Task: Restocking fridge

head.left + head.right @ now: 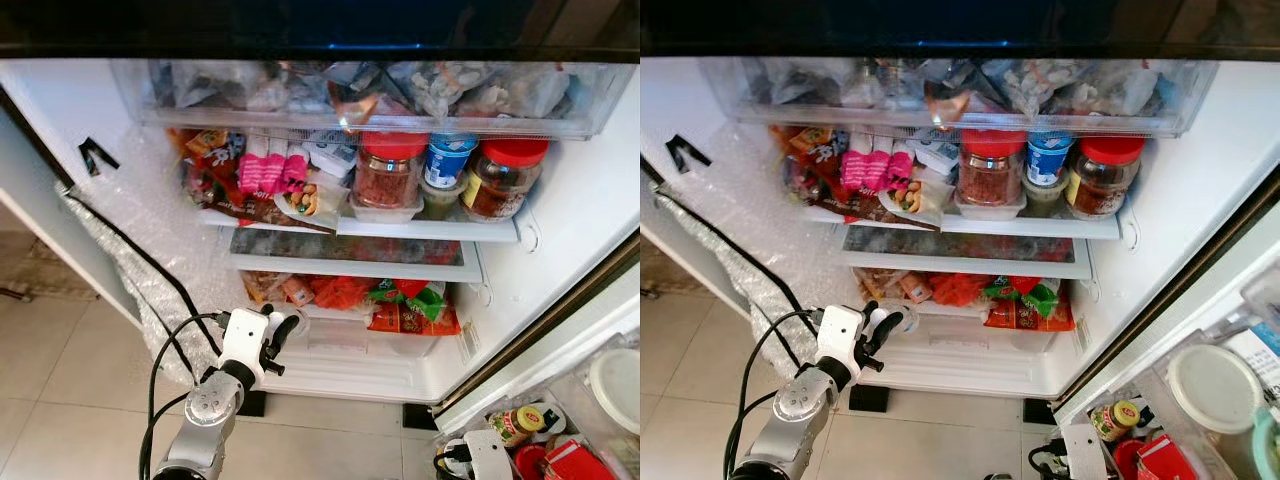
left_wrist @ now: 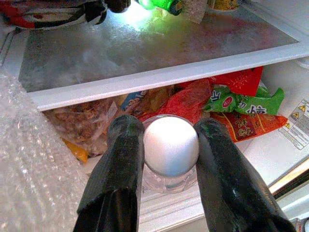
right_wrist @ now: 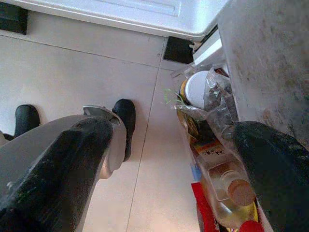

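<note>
My left gripper (image 1: 282, 330) is at the front of the fridge's lowest compartment, shut on a small clear jar with a white round lid (image 2: 171, 145). Its two black fingers (image 2: 118, 164) press the lid from both sides. The jar (image 1: 902, 318) hangs just above the white bottom ledge (image 1: 340, 352), in front of red and green snack packets (image 1: 400, 305). My right gripper (image 3: 169, 164) hangs low beside the open door with its fingers wide apart and nothing between them, pointing down at the tiled floor.
The glass middle shelf (image 1: 350, 248) has a few things towards its back. Above it stand red-lidded jars (image 1: 388, 170), a blue-topped tub (image 1: 447, 158) and packets. Bubble wrap (image 1: 140, 230) and a black cable cover the left wall. The door bin (image 1: 560, 430) at lower right holds bottles and jars.
</note>
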Motion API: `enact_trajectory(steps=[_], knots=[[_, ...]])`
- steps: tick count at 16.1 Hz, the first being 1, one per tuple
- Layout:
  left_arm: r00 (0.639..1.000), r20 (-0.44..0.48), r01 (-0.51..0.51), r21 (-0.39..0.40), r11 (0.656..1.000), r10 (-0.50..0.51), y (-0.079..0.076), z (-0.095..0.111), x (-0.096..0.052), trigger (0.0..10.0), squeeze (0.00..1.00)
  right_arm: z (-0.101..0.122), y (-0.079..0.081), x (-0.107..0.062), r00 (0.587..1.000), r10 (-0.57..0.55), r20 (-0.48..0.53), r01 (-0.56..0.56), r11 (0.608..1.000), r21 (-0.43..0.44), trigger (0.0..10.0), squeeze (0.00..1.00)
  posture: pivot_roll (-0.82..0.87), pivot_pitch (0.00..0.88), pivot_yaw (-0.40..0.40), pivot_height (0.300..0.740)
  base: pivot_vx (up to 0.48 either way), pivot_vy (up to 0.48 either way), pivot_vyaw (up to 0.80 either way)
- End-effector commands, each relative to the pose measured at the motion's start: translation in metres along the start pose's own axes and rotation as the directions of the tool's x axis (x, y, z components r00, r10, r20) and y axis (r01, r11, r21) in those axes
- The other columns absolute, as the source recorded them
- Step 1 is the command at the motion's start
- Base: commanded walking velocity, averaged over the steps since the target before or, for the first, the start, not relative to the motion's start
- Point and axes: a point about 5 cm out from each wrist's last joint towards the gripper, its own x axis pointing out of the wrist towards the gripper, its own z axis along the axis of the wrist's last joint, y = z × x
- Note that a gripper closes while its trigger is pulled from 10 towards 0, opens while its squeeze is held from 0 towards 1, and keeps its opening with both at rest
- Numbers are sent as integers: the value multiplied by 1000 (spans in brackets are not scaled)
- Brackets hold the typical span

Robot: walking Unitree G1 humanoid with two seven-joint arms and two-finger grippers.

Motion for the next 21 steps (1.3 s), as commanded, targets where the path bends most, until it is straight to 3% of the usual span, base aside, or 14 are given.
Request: enact_trajectory(steps=[1,5,21], knots=[[1000,-17,17,-4,1000,-17,-3,-3,-2,10000,0,-10,0,-2,999,-4,-33,5,1000,17,10000,0,2,166,18,697,0,0,0],[1000,-12,24,4,1000,-24,-5,-1,0,10000,0,-9,0,-2,1000,1,-22,0,1000,22,10000,0,2,152,20,658,0,0,0],[999,15,36,22,999,-37,-6,7,5,10000,0,-8,0,-2,1000,-7,-14,7,1000,27,10000,0,3,164,18,658,39,0,0]])
